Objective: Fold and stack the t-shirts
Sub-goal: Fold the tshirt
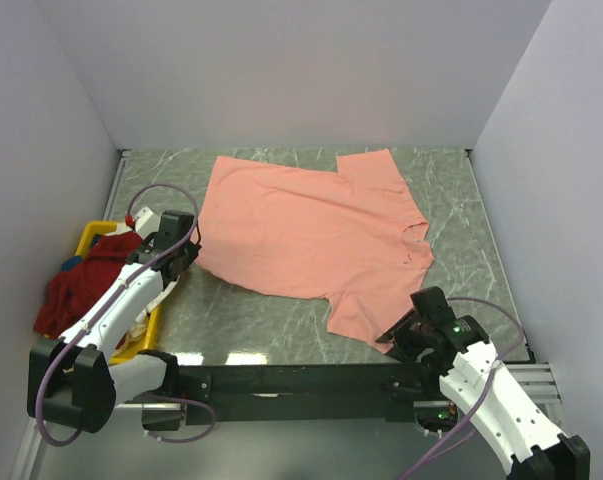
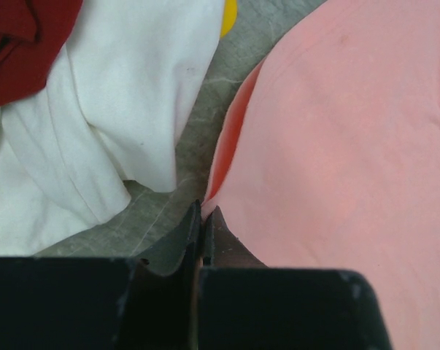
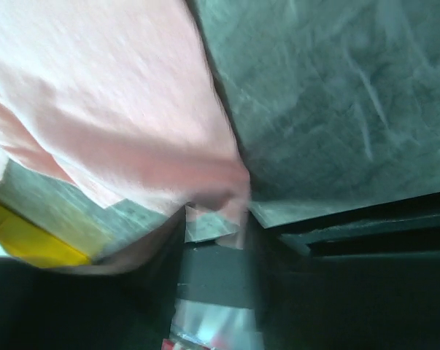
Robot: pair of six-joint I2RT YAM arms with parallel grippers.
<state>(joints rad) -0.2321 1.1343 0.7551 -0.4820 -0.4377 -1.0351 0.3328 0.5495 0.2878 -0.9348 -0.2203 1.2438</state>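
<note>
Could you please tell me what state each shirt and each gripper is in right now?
Pink shirt: spread flat, unfolded.
Red shirt: crumpled, draped over the bin.
White shirt: crumpled, unfolded.
Left gripper: shut, tips at the pink shirt's edge.
Right gripper: open, pink sleeve edge between its jaws.

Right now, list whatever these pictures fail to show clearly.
- Top view: the left arm covers part of the yellow plastic bin and dark red cotton t-shirt; the white cotton t-shirt is barely distinguishable there.
- Right wrist view: blur; whether the right fingers grip the salmon-pink cotton t-shirt is unclear.
- Left wrist view: the shut left fingers meet that shirt's edge; whether they pinch fabric is hidden by the fingers themselves.
</note>
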